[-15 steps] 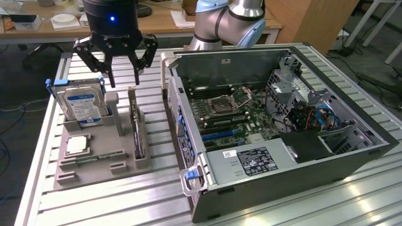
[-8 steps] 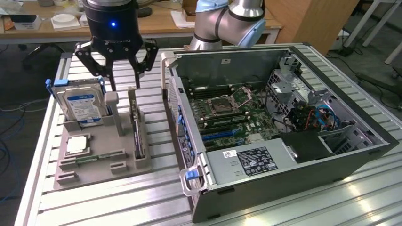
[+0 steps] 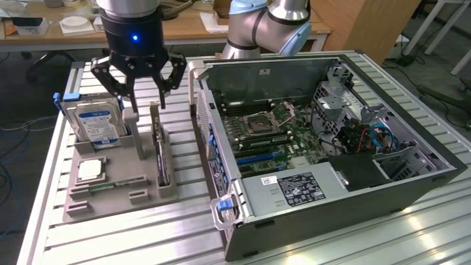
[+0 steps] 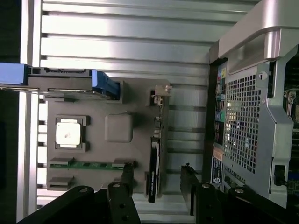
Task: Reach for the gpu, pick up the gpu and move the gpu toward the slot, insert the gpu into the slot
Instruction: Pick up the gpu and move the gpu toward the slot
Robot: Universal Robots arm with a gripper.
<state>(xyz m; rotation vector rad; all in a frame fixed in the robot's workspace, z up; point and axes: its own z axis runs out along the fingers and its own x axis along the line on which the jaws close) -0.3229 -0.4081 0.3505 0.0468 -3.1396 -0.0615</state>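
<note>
Splayed pincer (image 3: 149, 105) above upright gpu (image 3: 159, 152)

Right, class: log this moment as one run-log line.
stage: reach | gripper: open, over gpu, nothing held | gpu: on edge in grey holder | case: open beside holder

Arm (image 3: 261, 25) bent at elbow, wrist (image 3: 131, 27) pointing straight down, pincer (image 3: 143, 102) spread wide, empty.

The gpu (image 3: 160, 157) stands upright on its long edge in the grey holder (image 3: 132, 165): dark board, black cooler.
</note>
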